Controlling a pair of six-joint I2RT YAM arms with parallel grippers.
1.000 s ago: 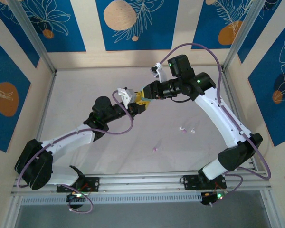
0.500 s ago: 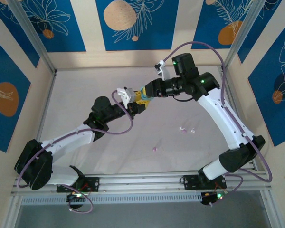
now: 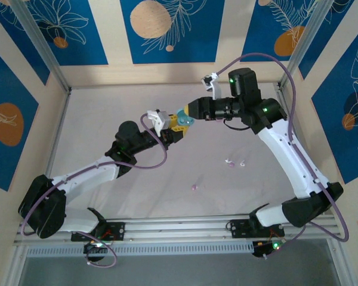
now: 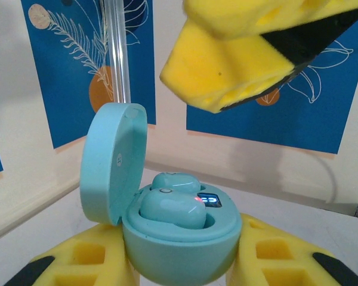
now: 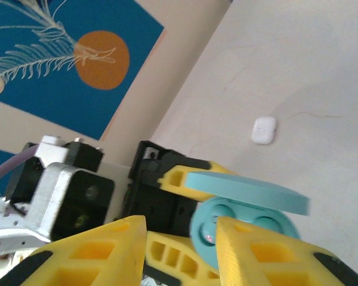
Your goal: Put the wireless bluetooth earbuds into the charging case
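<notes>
The left fingers (image 4: 77, 265) are clamped on the base of a pale teal charging case (image 4: 179, 238), one yellow pad pressed to each side of it. They hold it upright, clear of the desk (image 3: 101, 116). Its lid (image 4: 110, 164) stands open, tipped up over the pad on the left of the left wrist view. Two teal earbuds (image 4: 173, 207) sit in the wells between those pads, one behind the other. A small lit display (image 4: 207, 200) glows just beside them.

The right fingers (image 5: 95, 250) are apart and grip nothing. From the right wrist the open case sits just past their tips, partly behind one of them, with the lid hanging over the base. From the left wrist one right finger hangs above the case and is not touching it.

Well away from both pairs of fingers, loose earbuds lie on the desk. Two are close together (image 3: 229, 161) and a pinkish one (image 3: 194, 187) lies apart from them, nearer the arms' bases. Beyond the case in the right wrist view, a small white rounded thing (image 5: 264, 129) rests on the desk. It is too small for me to tell what it is.
</notes>
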